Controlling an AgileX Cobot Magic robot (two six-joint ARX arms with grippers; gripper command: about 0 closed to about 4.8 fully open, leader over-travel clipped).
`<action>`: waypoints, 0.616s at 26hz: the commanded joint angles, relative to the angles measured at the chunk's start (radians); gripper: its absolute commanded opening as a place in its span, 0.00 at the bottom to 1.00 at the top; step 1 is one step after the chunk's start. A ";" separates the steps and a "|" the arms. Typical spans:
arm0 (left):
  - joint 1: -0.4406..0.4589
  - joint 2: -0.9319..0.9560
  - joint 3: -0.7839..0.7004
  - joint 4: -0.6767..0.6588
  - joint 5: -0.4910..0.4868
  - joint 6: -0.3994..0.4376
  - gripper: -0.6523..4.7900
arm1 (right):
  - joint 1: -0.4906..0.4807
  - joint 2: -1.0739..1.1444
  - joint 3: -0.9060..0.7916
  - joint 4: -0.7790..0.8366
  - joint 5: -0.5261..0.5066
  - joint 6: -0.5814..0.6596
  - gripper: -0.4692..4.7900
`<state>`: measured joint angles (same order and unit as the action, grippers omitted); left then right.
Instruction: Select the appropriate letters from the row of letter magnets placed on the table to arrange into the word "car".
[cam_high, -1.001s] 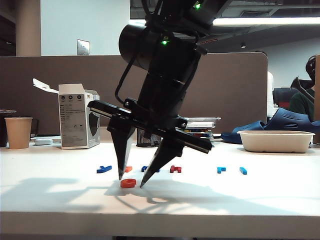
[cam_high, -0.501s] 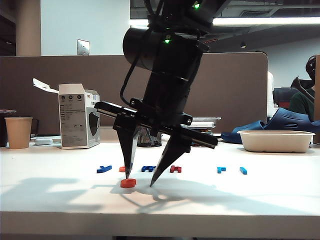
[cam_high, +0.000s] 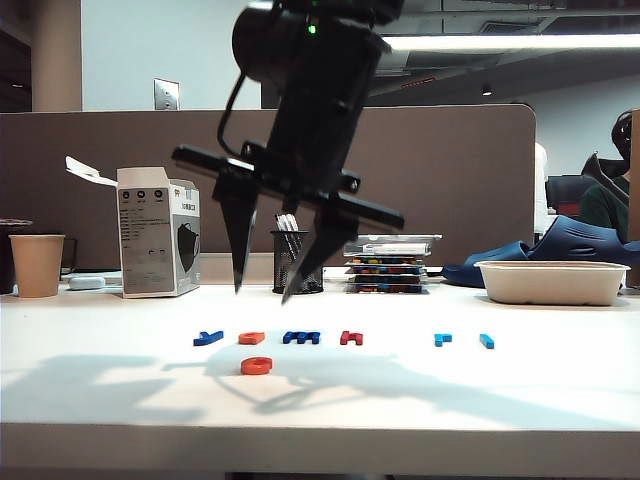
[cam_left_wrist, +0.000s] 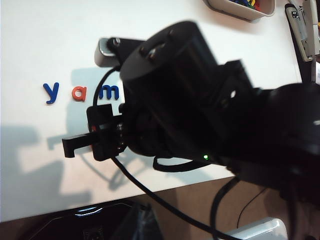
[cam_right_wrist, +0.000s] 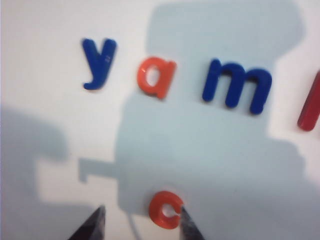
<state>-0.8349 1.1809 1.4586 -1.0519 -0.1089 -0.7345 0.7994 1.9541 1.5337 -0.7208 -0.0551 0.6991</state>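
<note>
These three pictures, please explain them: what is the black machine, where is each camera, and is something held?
The black machine is a robot arm ending in the right gripper, two pointed fingers, open and empty, raised above the white table. The exterior view looks from the table's front. The right wrist view looks down between those fingers at the orange-red "c", lying alone before the row of letter magnets: dark-blue "y", orange "a", dark-blue "m". The left wrist view, from the other arm, sees this arm from above; the left gripper's shut fingers show at the bottom edge. Nothing is held.
</note>
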 joint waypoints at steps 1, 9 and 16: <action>0.000 -0.002 0.002 0.006 -0.003 0.001 0.11 | -0.001 -0.006 0.032 -0.007 0.013 -0.076 0.45; 0.000 -0.003 0.002 0.006 -0.003 0.001 0.11 | -0.015 -0.006 0.049 -0.007 0.011 -0.178 0.45; 0.000 -0.003 0.002 0.006 -0.003 0.001 0.11 | -0.024 -0.006 0.049 -0.007 0.003 -0.422 0.45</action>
<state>-0.8349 1.1809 1.4586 -1.0519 -0.1093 -0.7345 0.7822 1.9530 1.5776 -0.7338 -0.0463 0.3466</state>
